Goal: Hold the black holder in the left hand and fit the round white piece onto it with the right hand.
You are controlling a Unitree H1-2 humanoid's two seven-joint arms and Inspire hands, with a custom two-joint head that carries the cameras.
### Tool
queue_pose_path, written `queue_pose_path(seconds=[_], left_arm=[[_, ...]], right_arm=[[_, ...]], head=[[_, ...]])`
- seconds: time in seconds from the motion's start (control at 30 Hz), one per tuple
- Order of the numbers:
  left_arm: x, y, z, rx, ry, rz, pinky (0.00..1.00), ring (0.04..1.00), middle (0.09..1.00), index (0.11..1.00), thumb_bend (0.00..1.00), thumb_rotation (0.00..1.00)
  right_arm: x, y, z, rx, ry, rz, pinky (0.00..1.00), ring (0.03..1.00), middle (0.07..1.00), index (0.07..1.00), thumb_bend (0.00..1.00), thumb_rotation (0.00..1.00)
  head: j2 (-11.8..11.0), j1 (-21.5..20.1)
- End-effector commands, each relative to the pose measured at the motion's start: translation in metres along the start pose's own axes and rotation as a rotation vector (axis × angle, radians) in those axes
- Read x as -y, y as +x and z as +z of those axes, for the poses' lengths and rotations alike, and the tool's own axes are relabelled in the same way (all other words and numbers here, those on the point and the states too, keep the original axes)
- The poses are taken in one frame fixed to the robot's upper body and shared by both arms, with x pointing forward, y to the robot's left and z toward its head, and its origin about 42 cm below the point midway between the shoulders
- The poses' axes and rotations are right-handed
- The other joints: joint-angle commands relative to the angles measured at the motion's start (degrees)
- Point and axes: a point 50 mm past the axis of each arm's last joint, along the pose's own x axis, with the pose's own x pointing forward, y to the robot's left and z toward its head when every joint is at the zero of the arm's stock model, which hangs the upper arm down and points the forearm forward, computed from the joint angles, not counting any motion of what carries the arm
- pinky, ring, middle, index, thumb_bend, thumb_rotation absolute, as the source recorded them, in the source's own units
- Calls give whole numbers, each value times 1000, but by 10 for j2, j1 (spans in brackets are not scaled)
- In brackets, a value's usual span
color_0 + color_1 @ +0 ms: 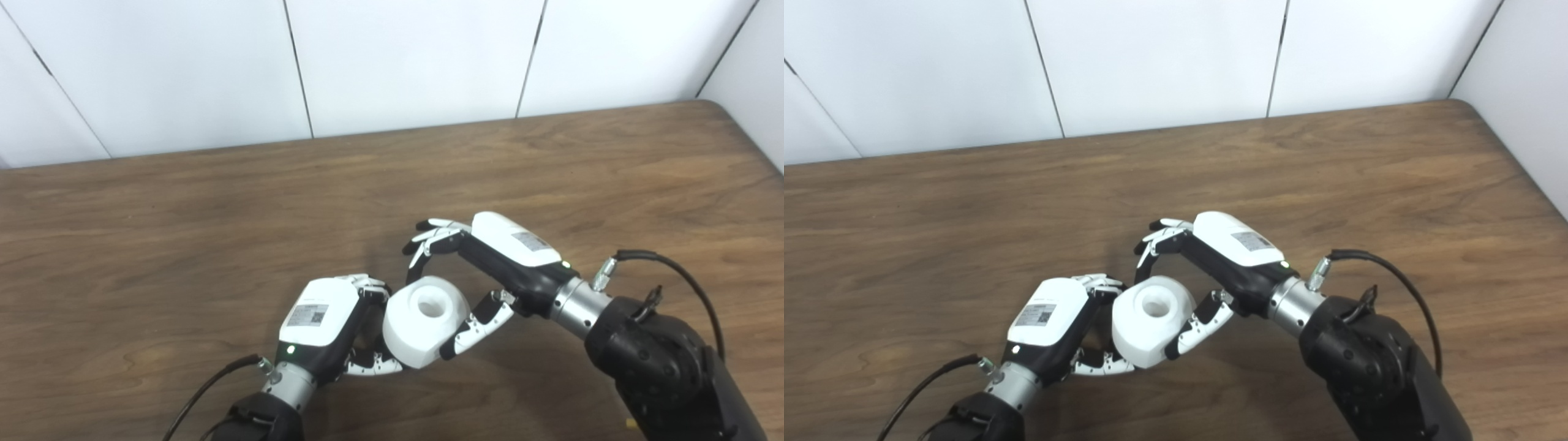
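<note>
Both hands are bunched together near the front edge of the bench (184, 202), a bit left of the middle. The round white piece (422, 331) sits right between them: a chunky white cylinder, tipped so the hole in its face looks up and toward the back edge.

The left hand (324, 324) comes in from the front-left and is wrapped against the left side of the white piece, one finger curling under it along the bottom and others hooked over near its top-left. It's clenched around something there, but the black holder itself is hidden between the palm and the white piece, so I can't actually see it, and can't tell whether that hand is holding the holder, the white piece or both.

The right hand (490, 269) reaches in from the front-right. Its thumb (474, 327) lies against the lower right side of the white piece, while its fingers (429, 239) arch above the piece toward the back edge with a visible gap under them. So it's part shut, touching with the thumb only.

A black cable (680, 272) loops off the right wrist.
</note>
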Motion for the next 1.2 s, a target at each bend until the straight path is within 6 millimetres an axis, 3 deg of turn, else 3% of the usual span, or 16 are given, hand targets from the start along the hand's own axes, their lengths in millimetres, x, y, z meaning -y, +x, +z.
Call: queue_pose_path(seconds=[0.0, 0.7, 1.17], left_arm=[[18, -2, -2, -27, -10, -111, 808, 838, 767, 486, 521, 49], [16, -2, 3, -25, -5, -110, 811, 839, 767, 486, 521, 51], [15, -3, 4, -26, -10, -112, 811, 838, 766, 486, 521, 50]], right_arm=[[3, 1, 6, 45, -30, -26, 766, 909, 793, 483, 522, 136], [-11, -3, -1, 38, -63, 5, 777, 911, 788, 483, 522, 136], [-12, 5, -11, 8, -57, -30, 769, 916, 788, 483, 523, 132]], head=[[0, 0], [6, 3], [7, 4]])
